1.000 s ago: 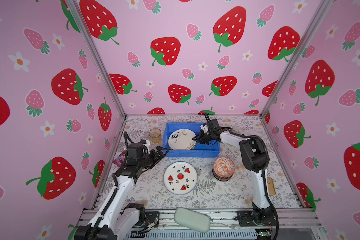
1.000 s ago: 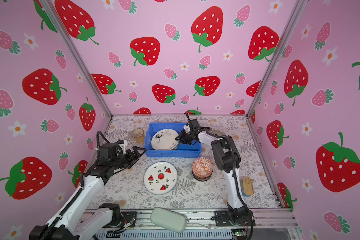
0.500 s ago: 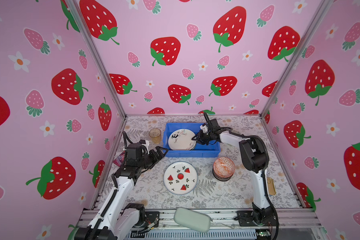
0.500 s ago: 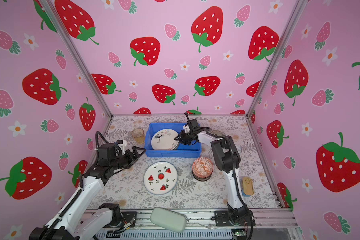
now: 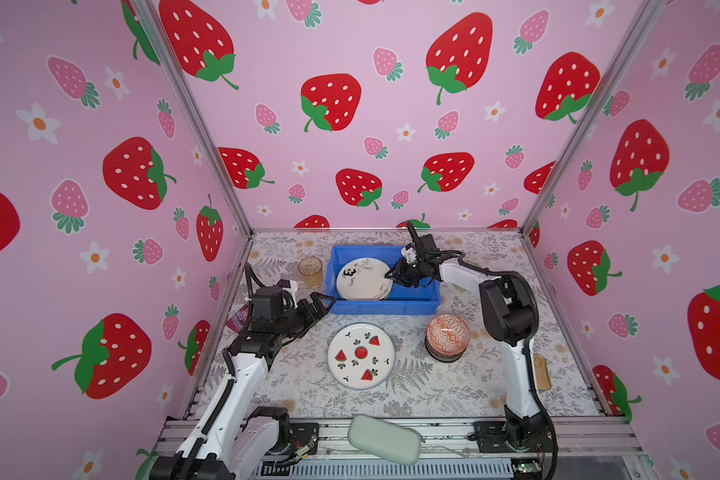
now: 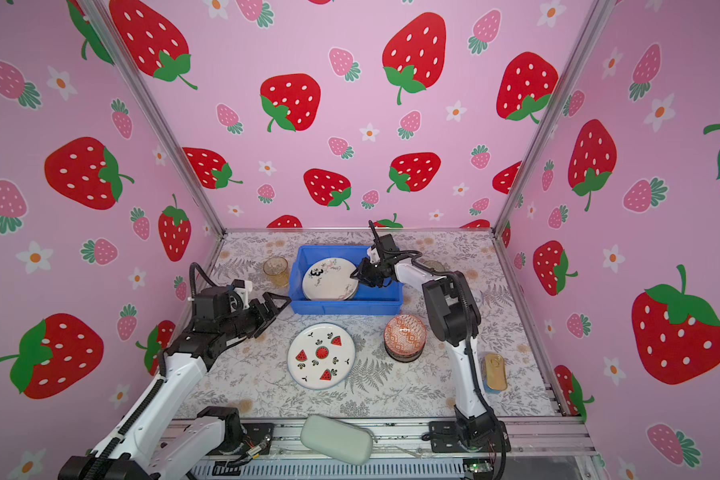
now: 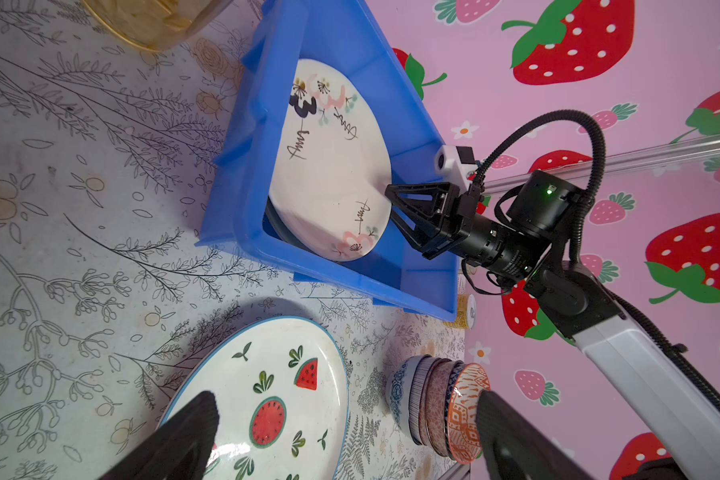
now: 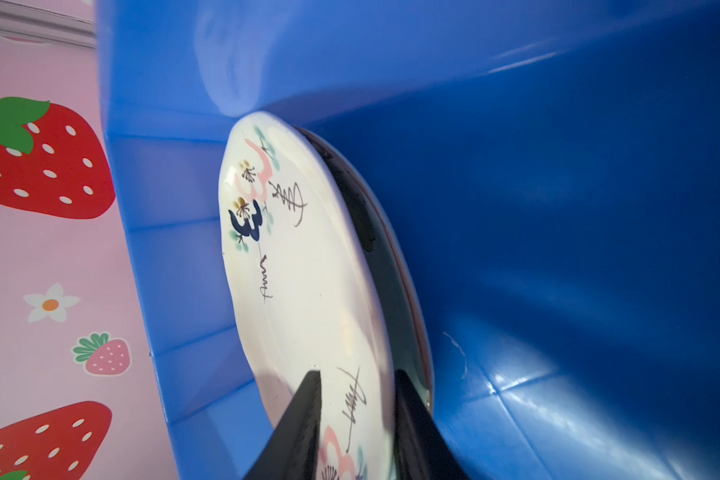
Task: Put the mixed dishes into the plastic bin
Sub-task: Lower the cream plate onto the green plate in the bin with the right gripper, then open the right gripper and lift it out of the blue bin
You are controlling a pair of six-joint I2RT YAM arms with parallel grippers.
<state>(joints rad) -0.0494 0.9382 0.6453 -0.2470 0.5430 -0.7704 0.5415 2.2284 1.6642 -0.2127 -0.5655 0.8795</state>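
Unmoved since before: right gripper (image 5: 389, 275), jaws slightly parted astride pale floral round plate (image 5: 362, 278) in blue plastic bin (image 5: 391, 306), grip uncertain; left gripper (image 5: 320, 311) wide open, empty.

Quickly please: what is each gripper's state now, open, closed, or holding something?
Left gripper: open wide, holding nothing.
Right gripper: jaws straddle the rim of the floral plate in the blue bin; gripping or loose cannot be told.

Smooth, glossy plastic is seen in the bin (image 5: 383, 307); a shiny glaze is shown on the floral plate (image 5: 364, 278) and watermelon plate (image 5: 360, 356); the tumbler (image 5: 309, 270) is glass.
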